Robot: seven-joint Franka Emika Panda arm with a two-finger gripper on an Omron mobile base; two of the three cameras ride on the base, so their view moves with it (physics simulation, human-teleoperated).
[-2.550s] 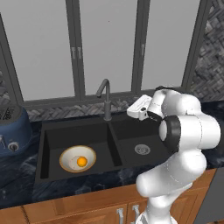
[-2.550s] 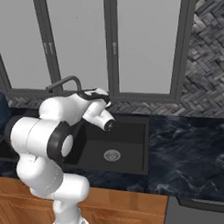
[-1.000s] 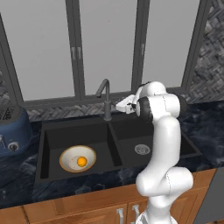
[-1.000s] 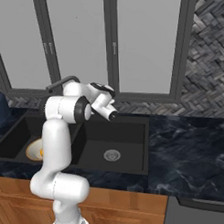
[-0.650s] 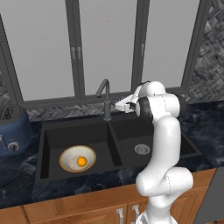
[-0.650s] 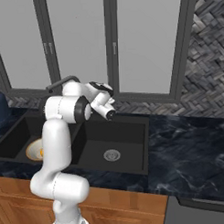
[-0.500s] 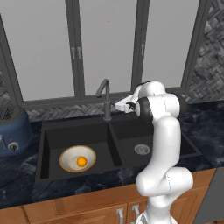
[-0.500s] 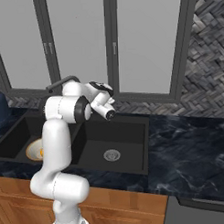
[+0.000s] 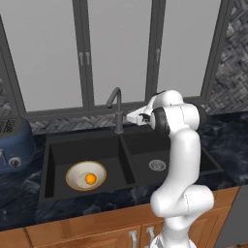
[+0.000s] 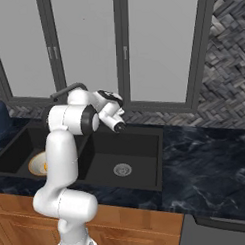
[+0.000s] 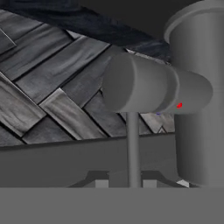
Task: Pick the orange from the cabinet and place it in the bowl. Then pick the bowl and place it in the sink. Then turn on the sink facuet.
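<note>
No writing marks the sink facuet (image 9: 115, 107) or bowl (image 9: 85, 175).

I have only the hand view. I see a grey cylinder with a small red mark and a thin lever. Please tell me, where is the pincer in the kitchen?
Observer: The pincer is at the base of the sink facuet, behind the divider between the two basins of the sink.
Operator: Is the bowl already inside the sink?
Observer: Yes. The bowl sits in the left basin as seen from the left base view, and the orange lies inside it.
Operator: Is anything in the other basin?
Observer: I see just its round silver drain.
</note>
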